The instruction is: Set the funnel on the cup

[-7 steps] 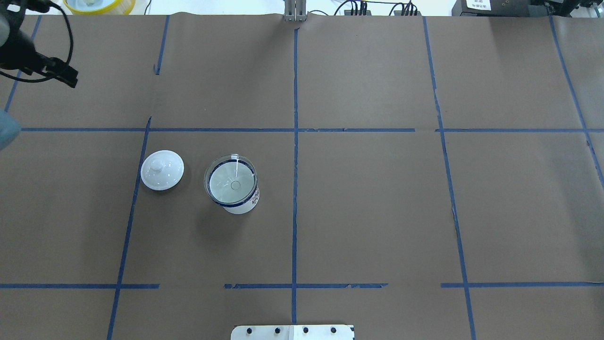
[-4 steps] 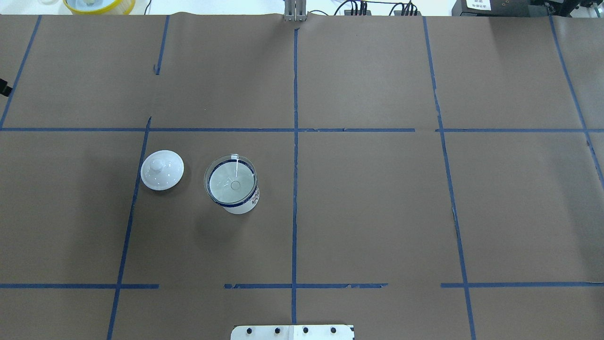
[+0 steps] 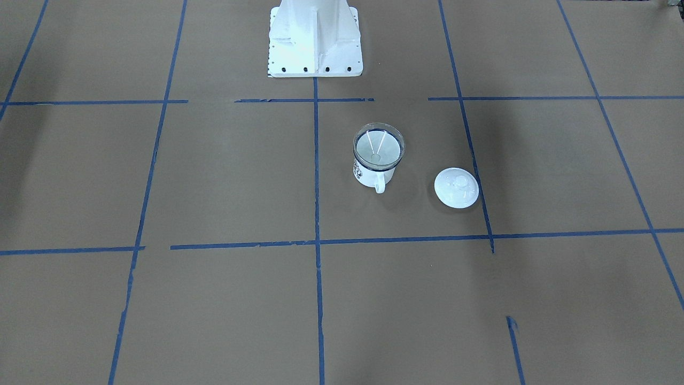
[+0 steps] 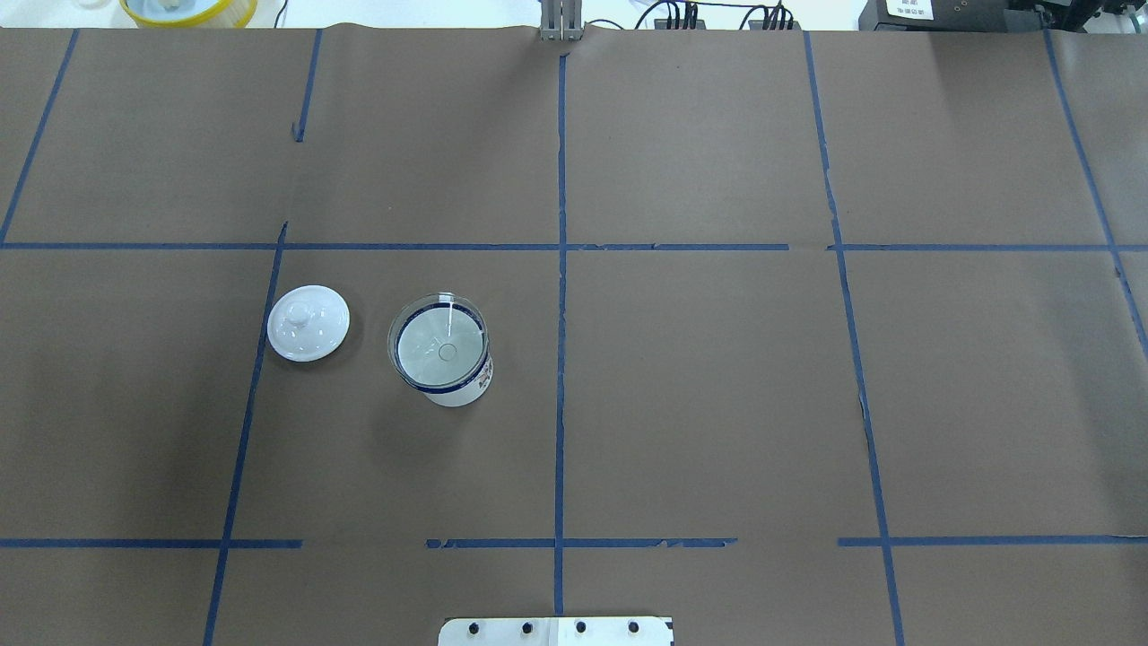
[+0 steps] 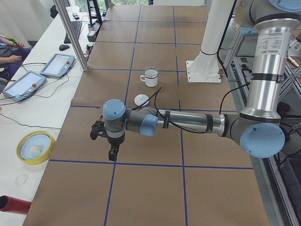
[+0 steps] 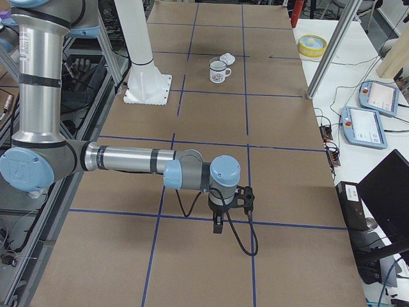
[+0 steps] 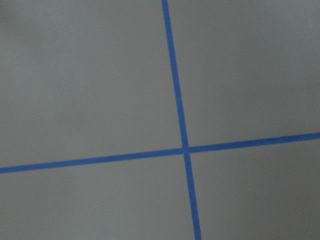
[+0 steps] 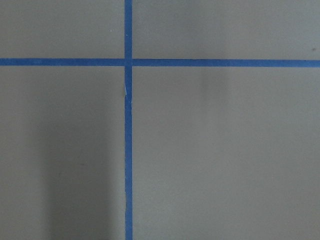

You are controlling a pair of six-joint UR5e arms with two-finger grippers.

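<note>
The clear funnel (image 4: 439,345) sits upright in the mouth of the white mug with the dark blue rim (image 4: 462,391), left of the table's middle; its stem points down inside. In the front-facing view the funnel (image 3: 378,147) rests on the cup (image 3: 367,176), whose handle faces the camera. The cup also shows in the side views (image 5: 151,76) (image 6: 219,71). My left gripper (image 5: 113,154) hangs far from the cup at the table's left end. My right gripper (image 6: 218,225) hangs at the right end. I cannot tell whether either is open or shut. Both wrist views show only paper and tape.
A white domed knobbed lid (image 4: 308,323) lies on the table left of the cup. The white robot base (image 3: 314,37) stands on my side of the cup. A yellow-rimmed bowl (image 5: 34,147) and tablets (image 5: 23,83) lie on the side bench. Blue tape lines cross the brown paper.
My left arm, at the overhead view's upper left a second ago, has moved out past the left edge. The cup, funnel and lid have not moved.
</note>
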